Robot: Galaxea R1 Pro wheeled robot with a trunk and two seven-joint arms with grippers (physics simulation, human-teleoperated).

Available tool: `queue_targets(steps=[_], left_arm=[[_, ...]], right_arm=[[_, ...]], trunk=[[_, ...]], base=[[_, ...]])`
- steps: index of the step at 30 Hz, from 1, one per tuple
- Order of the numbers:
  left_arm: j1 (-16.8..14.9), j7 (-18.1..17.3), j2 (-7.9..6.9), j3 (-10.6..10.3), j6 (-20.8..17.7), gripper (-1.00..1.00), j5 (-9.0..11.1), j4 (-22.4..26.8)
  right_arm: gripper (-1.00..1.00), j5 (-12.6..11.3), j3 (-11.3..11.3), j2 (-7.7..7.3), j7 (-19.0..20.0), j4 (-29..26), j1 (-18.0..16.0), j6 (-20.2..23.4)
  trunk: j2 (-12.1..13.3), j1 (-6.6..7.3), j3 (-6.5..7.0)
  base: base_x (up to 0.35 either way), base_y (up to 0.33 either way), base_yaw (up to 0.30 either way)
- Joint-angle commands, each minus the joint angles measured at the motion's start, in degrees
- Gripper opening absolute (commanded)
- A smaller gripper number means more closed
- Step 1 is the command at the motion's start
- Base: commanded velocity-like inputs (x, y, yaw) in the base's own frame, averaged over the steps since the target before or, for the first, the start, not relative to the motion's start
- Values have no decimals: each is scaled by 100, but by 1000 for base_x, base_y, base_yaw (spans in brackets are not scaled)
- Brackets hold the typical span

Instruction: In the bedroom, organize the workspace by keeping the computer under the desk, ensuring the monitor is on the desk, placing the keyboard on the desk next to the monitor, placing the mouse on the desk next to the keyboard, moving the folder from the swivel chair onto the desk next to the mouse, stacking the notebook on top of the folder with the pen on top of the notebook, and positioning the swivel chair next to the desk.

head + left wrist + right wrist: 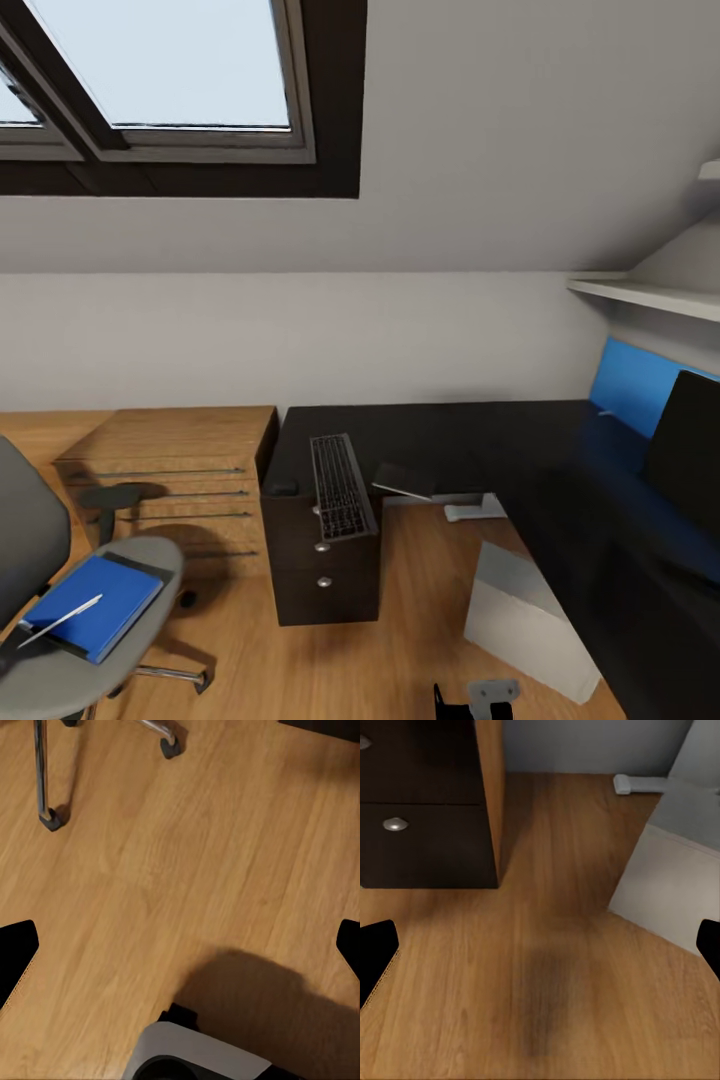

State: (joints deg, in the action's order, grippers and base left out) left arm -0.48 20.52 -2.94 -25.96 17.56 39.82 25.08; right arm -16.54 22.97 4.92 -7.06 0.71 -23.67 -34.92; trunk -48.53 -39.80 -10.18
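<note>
The black desk (pixel 440 430) spans the far right, computer (pixel 530 615) beneath it, keyboard (pixel 340 487) on top. Near left, the swivel chair (pixel 90 620) carries the blue folder (pixel 95 603). Both arms' jaws stand wide, holding nothing. Judged step: approaching; next, reach the folder.

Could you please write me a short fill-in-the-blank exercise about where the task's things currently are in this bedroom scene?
1. The blue folder lies on the seat of the ____.
2. The keyboard rests on the black desk, above its ____ with silver knobs.
3. The computer stands on the wooden ____, under the desk.
4. The monitor stands on the desk in front of a ____ wall panel.

Missing words: swivel chair; drawers; floor; blue
</note>
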Motion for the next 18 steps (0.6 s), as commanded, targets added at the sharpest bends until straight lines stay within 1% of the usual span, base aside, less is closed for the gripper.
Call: queue_targets(steps=[1, 18], left_arm=[[-5, 37, -6, -49, 20, 100, 43, 7], [-5, 29, -6, -49, 20, 100, 43, 6]], right_arm=[[100, -25, 50, 3, -32, 8, -6, -15], [100, -25, 50, 4, -32, 14, -6, -14]], trunk=[[-6, -4, -8], [-6, -4, -8]], base=[[312, 195, 0], [298, 225, 0]])
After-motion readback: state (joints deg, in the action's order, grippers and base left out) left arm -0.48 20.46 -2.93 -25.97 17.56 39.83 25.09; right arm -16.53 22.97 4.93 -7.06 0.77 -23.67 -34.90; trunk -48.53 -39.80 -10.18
